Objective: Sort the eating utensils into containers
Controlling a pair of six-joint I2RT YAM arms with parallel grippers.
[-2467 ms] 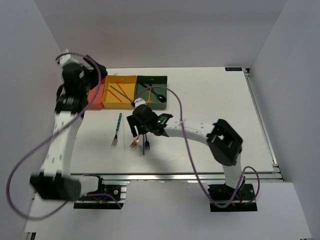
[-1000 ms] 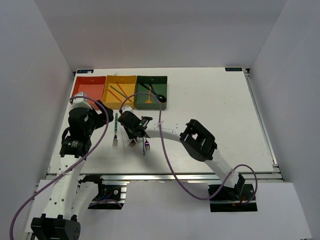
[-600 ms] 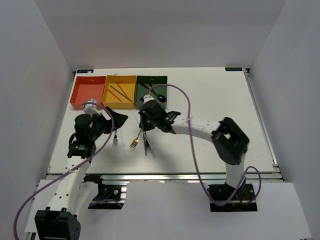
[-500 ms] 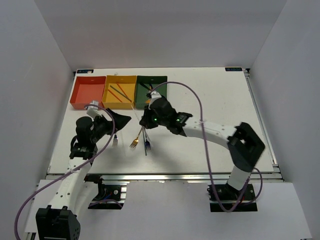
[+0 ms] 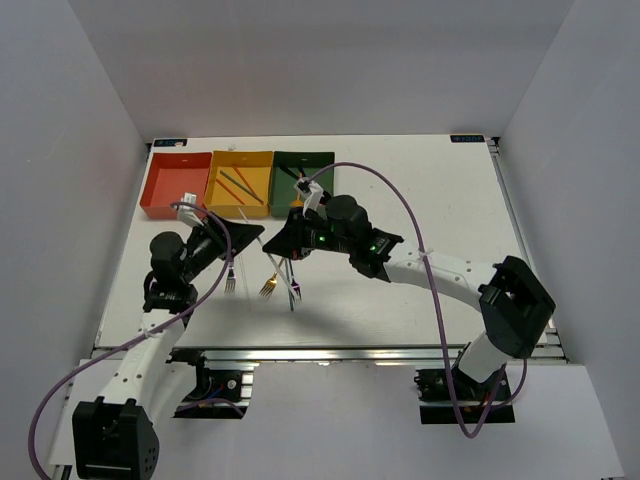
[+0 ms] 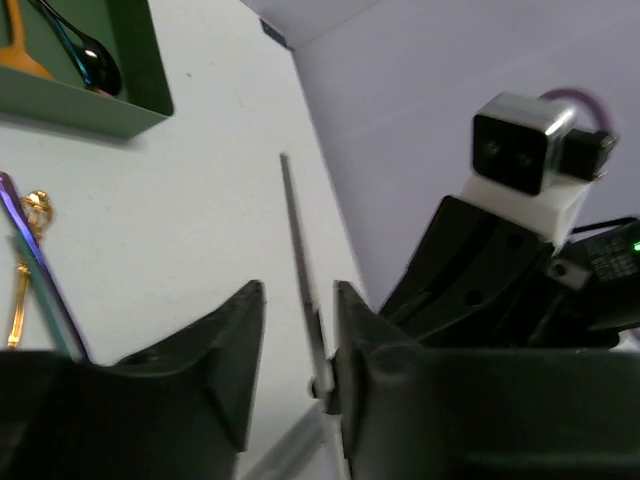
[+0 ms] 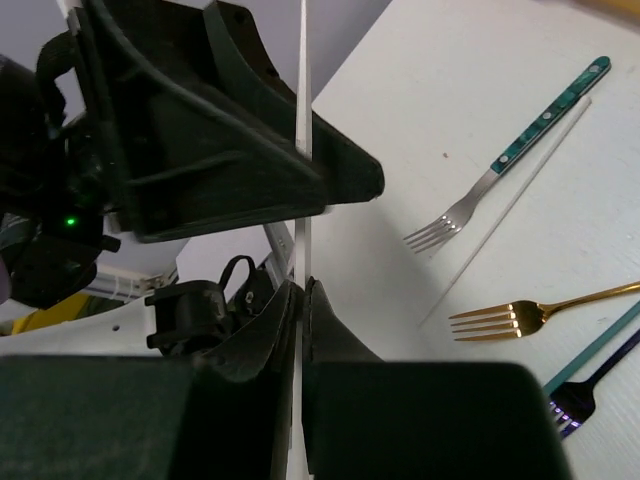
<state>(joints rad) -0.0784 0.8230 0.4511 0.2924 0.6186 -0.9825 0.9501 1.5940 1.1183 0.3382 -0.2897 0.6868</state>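
Observation:
My right gripper is shut on a thin silver-white chopstick, held above the table. The chopstick's other end stands between the fingers of my left gripper. Those jaws are still apart, with the stick against the right-hand finger and a gap on the other side. A teal-handled fork, a gold fork and a purple fork lie below on the white table. At the back stand the red-orange tray, the yellow tray and the dark green tray.
The yellow tray holds chopsticks. A dark spoon and a gold utensil lie in the green tray. Both arms meet over the forks at the table's left half. Grey walls close in the table on three sides.
The right arm lifted the chopstick off the fork cluster. The left gripper moved in to meet it, and its jaws narrowed around the stick.

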